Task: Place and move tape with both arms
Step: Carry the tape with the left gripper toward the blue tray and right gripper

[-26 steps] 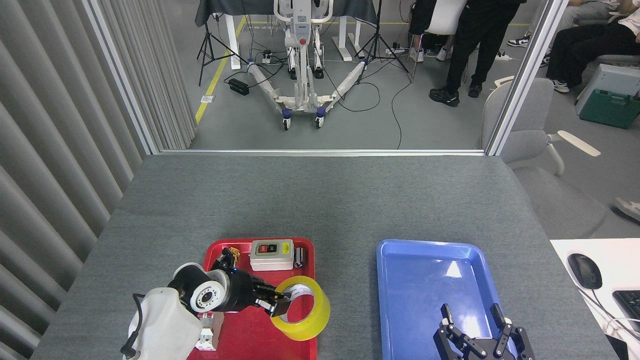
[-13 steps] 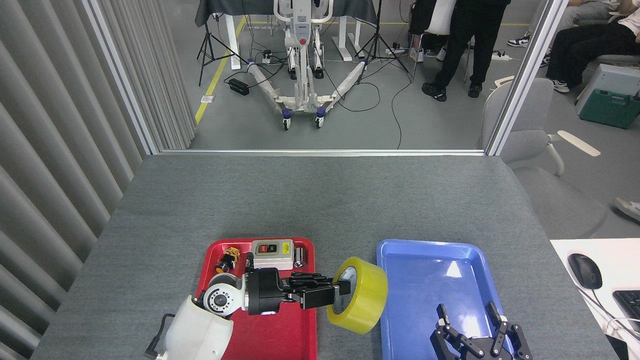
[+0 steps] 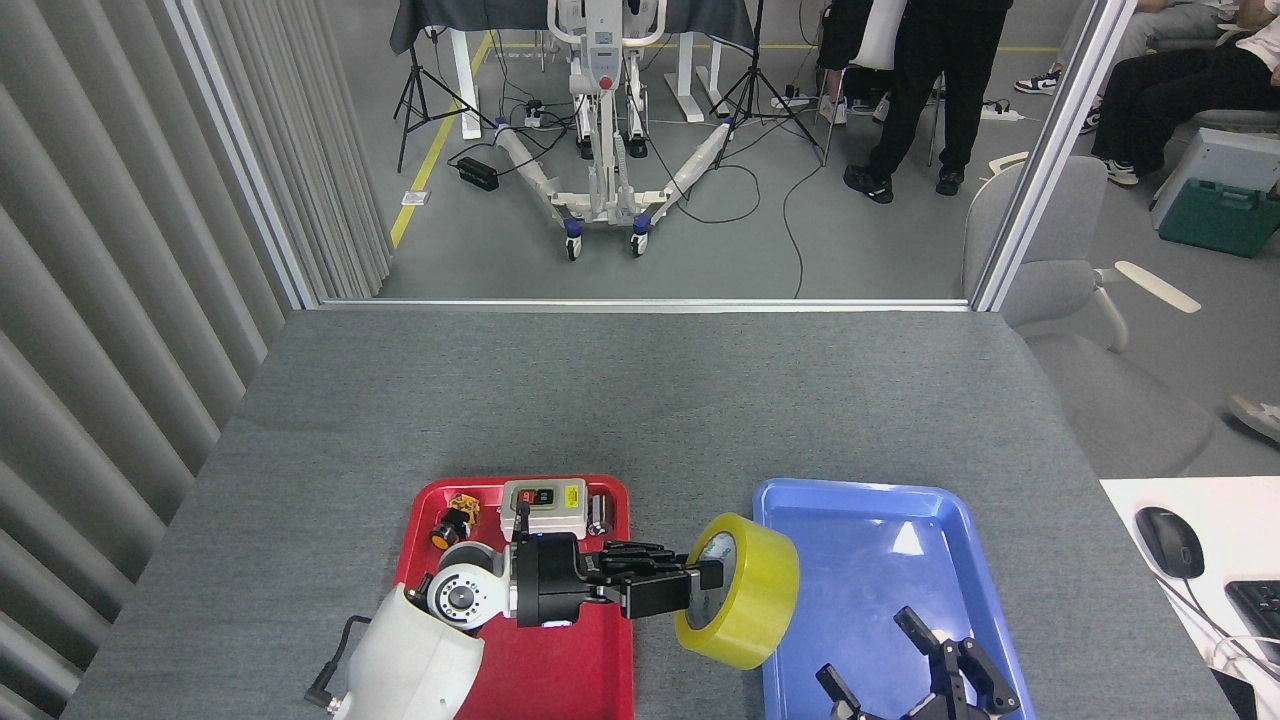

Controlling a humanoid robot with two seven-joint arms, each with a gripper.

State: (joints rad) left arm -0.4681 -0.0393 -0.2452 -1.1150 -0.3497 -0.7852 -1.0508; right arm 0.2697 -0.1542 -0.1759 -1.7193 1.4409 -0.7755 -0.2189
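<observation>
With the left gripper (image 3: 690,590) pinching only the rim of the tape roll (image 3: 740,590), held over the blue tray's (image 3: 860,495) left edge, it could slip free before the splayed right gripper (image 3: 925,672) takes it.

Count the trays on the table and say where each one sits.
2. The red tray lies near the table's front edge, under the left arm. The blue tray lies to its right, its near end under the right gripper. None looks hidden.
</observation>
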